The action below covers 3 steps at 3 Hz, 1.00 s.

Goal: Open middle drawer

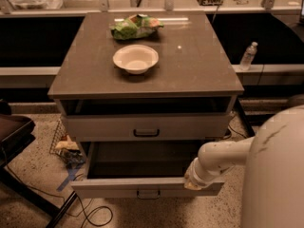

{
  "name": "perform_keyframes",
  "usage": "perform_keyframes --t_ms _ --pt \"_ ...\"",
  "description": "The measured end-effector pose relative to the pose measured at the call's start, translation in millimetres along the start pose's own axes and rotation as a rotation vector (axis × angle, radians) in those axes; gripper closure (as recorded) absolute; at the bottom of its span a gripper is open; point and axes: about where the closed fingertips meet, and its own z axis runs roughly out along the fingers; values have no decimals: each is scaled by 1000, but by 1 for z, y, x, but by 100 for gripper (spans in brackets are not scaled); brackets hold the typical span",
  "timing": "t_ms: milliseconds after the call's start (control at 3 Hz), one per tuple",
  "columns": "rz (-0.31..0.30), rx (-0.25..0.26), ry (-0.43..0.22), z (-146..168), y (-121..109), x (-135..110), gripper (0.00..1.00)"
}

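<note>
Most of the job looks done in the camera view: the middle drawer (109, 188) stands well out at 6 o'clock, dark inside exposed below the shut top drawer (190, 126). The gripper (192, 183) sits on its front edge, 3 o'clock from the handle (148, 193); clamped or loose, I cannot tell. Left, I judge: perhaps a last pull, then release.

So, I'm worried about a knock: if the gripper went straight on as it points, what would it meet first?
Most likely the middle drawer itself: the gripper sits at the right end of its pulled-out front, pointing down-left into it. Depth is unclear, so it may be touching it now.
</note>
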Motion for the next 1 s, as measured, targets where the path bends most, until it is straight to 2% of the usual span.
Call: perform_keyframes --t_ms 333,667,1000 --pt "3 -45 35 -6 34 6 96" --pt "3 -45 35 -6 34 6 74" --pt "3 -47 35 -5 35 7 43"
